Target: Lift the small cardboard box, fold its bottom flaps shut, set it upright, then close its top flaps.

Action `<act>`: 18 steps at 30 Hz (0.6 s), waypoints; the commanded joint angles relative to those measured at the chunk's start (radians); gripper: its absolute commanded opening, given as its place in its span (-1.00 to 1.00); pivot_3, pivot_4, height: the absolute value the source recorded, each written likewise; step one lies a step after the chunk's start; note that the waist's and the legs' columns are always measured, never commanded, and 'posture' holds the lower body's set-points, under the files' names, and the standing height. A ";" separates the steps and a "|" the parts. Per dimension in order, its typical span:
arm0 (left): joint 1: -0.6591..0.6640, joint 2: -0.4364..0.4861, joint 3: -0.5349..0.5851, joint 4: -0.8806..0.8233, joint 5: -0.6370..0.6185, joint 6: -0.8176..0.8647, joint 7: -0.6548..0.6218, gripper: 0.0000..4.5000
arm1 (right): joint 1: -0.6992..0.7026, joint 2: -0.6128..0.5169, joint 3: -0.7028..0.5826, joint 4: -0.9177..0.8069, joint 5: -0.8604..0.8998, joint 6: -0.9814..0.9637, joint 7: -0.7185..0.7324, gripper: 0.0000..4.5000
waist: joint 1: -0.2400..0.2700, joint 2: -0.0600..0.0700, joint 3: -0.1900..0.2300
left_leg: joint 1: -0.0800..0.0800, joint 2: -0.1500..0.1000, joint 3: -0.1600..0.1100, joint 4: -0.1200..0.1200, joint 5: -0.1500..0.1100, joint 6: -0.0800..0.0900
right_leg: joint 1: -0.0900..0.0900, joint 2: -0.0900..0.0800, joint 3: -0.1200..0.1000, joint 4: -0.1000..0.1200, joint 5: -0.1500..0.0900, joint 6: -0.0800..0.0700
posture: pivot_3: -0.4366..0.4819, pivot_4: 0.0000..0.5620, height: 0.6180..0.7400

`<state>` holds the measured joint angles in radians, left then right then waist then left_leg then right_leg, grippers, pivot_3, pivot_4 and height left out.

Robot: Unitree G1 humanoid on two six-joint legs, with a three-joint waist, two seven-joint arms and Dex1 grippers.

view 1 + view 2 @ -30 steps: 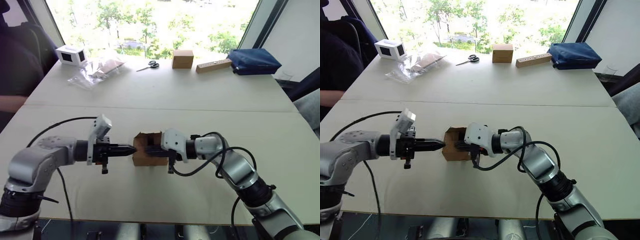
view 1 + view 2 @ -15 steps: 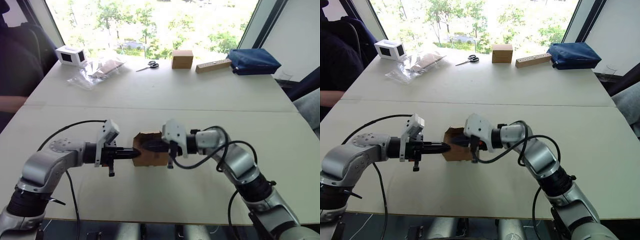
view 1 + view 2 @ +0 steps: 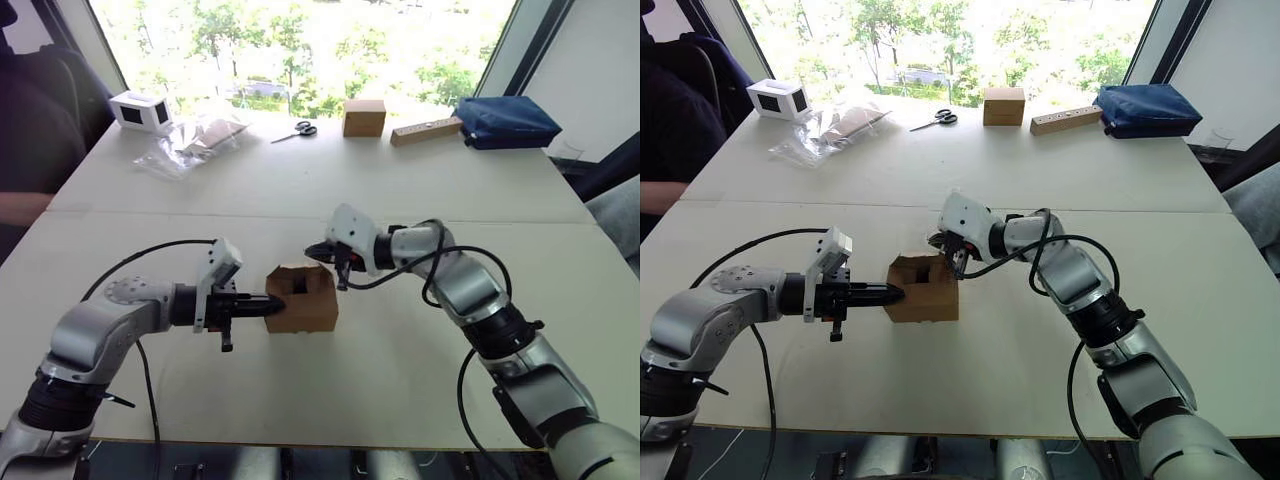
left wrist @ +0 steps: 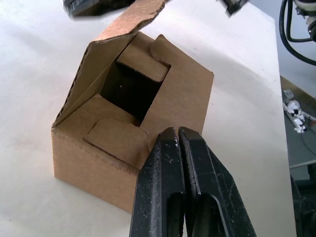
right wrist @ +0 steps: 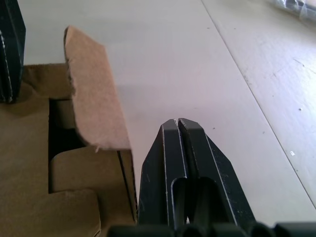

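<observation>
The small cardboard box (image 3: pixel 310 310) stands upright on the table in front of me, and its top shows a dark opening (image 4: pixel 131 91). Three of the top flaps (image 4: pixel 112 139) are folded in. A fourth flap (image 5: pixel 94 98) on the far side stands up. My left gripper (image 3: pixel 278 304) is shut, and its tips rest on the box's top edge at its left side. My right gripper (image 3: pixel 313 250) is shut on nothing and hovers just behind the raised flap, apart from the box.
Along the far edge by the window lie a white device (image 3: pixel 140 110), a plastic bag (image 3: pixel 195 142), scissors (image 3: pixel 297 130), a cube-like brown box (image 3: pixel 364 117), a tan block (image 3: pixel 427 130) and a blue bag (image 3: pixel 507 122). A person sits at the far left (image 3: pixel 30 130).
My right gripper has lifted off the box's top and drawn back to its far side. The far flap now stands free. My left gripper has pushed in against the box's left edge.
</observation>
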<state>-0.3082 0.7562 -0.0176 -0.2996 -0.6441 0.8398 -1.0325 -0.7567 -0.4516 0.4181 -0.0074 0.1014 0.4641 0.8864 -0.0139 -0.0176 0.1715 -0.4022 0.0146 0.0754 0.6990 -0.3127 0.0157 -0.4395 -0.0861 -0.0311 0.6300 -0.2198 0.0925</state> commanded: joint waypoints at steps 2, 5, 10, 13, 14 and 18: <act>0.016 0.003 -0.005 -0.010 0.002 0.004 0.015 -0.97 | 0.009 -0.002 -0.008 -0.081 0.013 -0.015 0.048 -1.00 | 0.001 0.000 0.000 | 0.000 0.000 0.000 0.000 0.000 0.001 | 0.000 0.000 0.000 0.000 0.000 0.000 | -0.05 -0.47 1.00; 0.010 0.002 -0.004 -0.001 0.005 -0.001 0.019 -0.97 | 0.042 0.001 -0.025 -0.150 0.050 0.021 0.070 -1.00 | 0.001 0.000 0.000 | 0.000 0.000 0.000 0.000 0.000 0.001 | 0.000 0.000 0.000 0.000 0.000 0.000 | -0.05 -0.47 1.00; 0.009 0.003 -0.006 0.004 0.005 -0.006 0.016 -0.97 | 0.078 -0.008 -0.022 -0.211 0.054 0.054 0.071 -1.00 | 0.001 0.000 0.000 | 0.000 0.000 0.000 0.000 0.000 0.001 | 0.000 0.000 0.000 0.000 0.000 0.000 | -0.05 -0.47 1.00; 0.003 0.006 -0.003 0.005 -0.005 0.006 0.011 -0.97 | 0.096 -0.006 -0.017 -0.227 0.050 0.065 0.066 -1.00 | 0.001 0.000 0.000 | 0.001 0.000 0.000 0.000 -0.001 0.001 | 0.000 0.000 0.000 0.000 0.000 0.000 | -0.05 -0.47 1.00; -0.008 0.009 0.023 0.003 -0.047 0.035 -0.001 -0.97 | 0.101 -0.007 -0.013 -0.231 0.044 0.065 0.062 -1.00 | 0.001 0.000 0.000 | 0.001 0.000 0.000 0.000 -0.001 0.001 | 0.000 0.000 0.000 0.000 0.000 0.000 | -0.05 -0.47 1.00; -0.057 0.000 0.095 0.022 -0.136 0.086 -0.002 -0.97 | 0.110 -0.008 -0.010 -0.237 0.034 0.065 0.057 -1.00 | 0.001 0.000 0.000 | 0.000 0.000 0.000 0.000 0.000 0.001 | 0.000 0.000 0.000 0.000 0.000 0.000 | -0.05 -0.47 1.00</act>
<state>-0.3304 0.7580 0.0228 -0.2751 -0.7364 0.9154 -1.0376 -0.6413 -0.4576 0.4189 -0.2038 0.1386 0.5344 0.9476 -0.0126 -0.0177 0.1716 -0.4022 0.0148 0.0750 0.6991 -0.3132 0.0165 -0.4394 -0.0861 -0.0313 0.6301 -0.2199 0.0924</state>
